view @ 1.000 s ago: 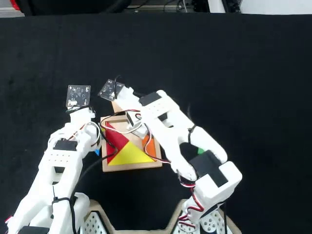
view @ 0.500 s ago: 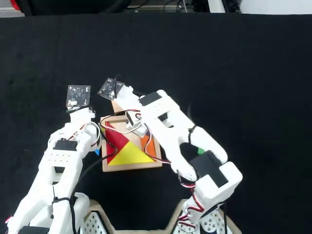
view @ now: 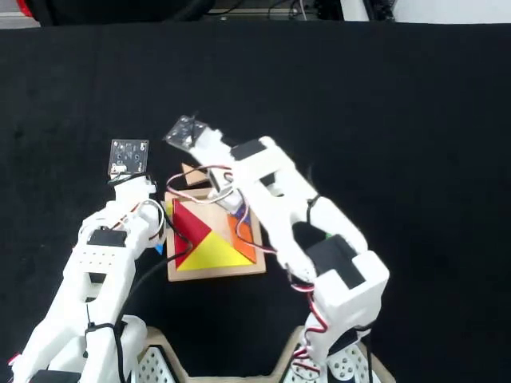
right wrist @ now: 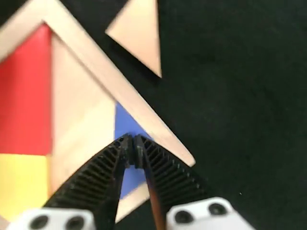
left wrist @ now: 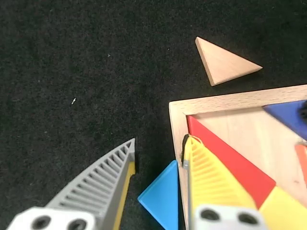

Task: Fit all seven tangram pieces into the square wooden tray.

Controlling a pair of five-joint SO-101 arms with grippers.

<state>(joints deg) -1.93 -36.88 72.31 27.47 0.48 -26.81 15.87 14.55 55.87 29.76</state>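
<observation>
The square wooden tray (view: 214, 273) holds a red triangle (view: 190, 223), a yellow triangle (view: 214, 251), an orange piece (view: 245, 242) and a dark blue piece (right wrist: 125, 125). My right gripper (right wrist: 131, 146) is shut, its tips right over the dark blue piece in a tray corner. A plain wood triangle (view: 192, 173) lies on the cloth just beyond the tray. My left gripper (left wrist: 160, 142) is open at the tray's left rim (left wrist: 175, 120), one finger over the red triangle (left wrist: 230, 163). A light blue triangle (left wrist: 163, 196) lies between its fingers, outside the tray.
The table is covered with black cloth (view: 383, 120), with free room beyond and to the right of the tray. Both arm bases stand at the near edge. The right arm's forearm (view: 287, 207) crosses above the tray's right side.
My right arm's wrist has moved only slightly, and its gripper has shut. The left arm has stayed put.
</observation>
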